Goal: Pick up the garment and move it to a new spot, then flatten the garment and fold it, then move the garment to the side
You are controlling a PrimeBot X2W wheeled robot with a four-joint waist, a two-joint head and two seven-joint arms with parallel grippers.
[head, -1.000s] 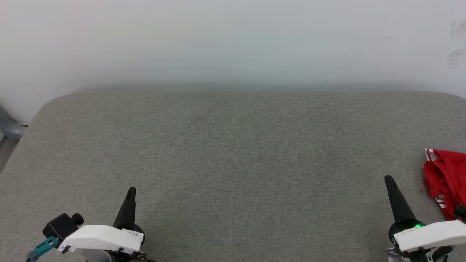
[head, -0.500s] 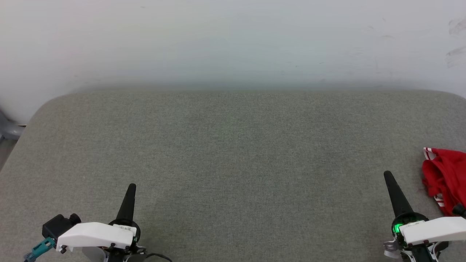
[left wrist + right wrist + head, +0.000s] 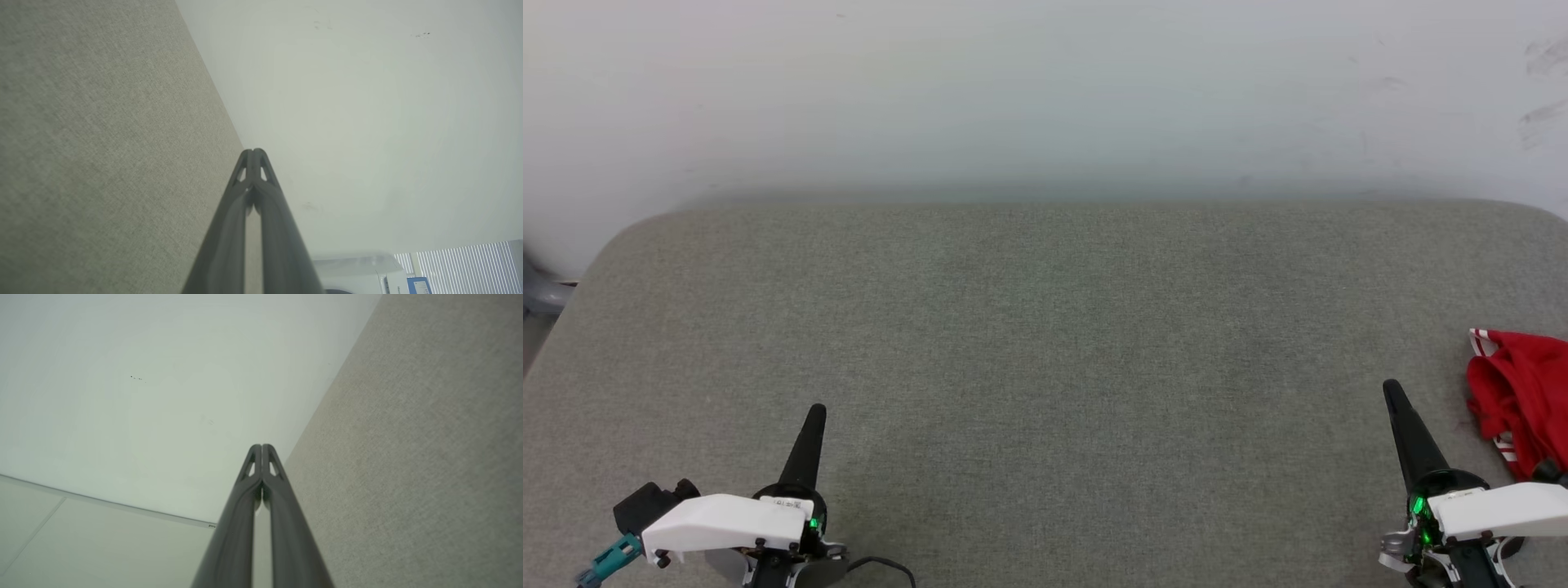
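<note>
Both grippers sit nearest the robot, at the bottom of the head view. At lower left, the left gripper (image 3: 816, 411) is clenched into a single dark spike with nothing in it. The left wrist view shows its tips (image 3: 254, 152) pressed together, with only a thin slit further down the fingers. At lower right, the right gripper (image 3: 1391, 387) is clenched the same way and also empty. Its tips (image 3: 261, 446) meet in the right wrist view. A green light (image 3: 1419, 508) glows at the base of its fingers. Neither gripper touches the cloth beneath it.

Just to the right of the right gripper and slightly farther out lies the garment (image 3: 1521, 388). It is a crumpled red heap at the right edge of the head view, partly cut off by the frame. A bit of striped trim (image 3: 1485, 340) shows at its far left corner. A narrow strip of cloth separates the heap from the gripper's fingers.

The garment rests on a grey fabric surface (image 3: 1045, 327), which runs away from the robot to rounded far corners. Behind its far edge stands a pale wall (image 3: 1045, 90) with faint scuffs at the upper right. The left wrist view also catches a white appliance (image 3: 355, 269) and window blinds (image 3: 461, 263) in the background.
</note>
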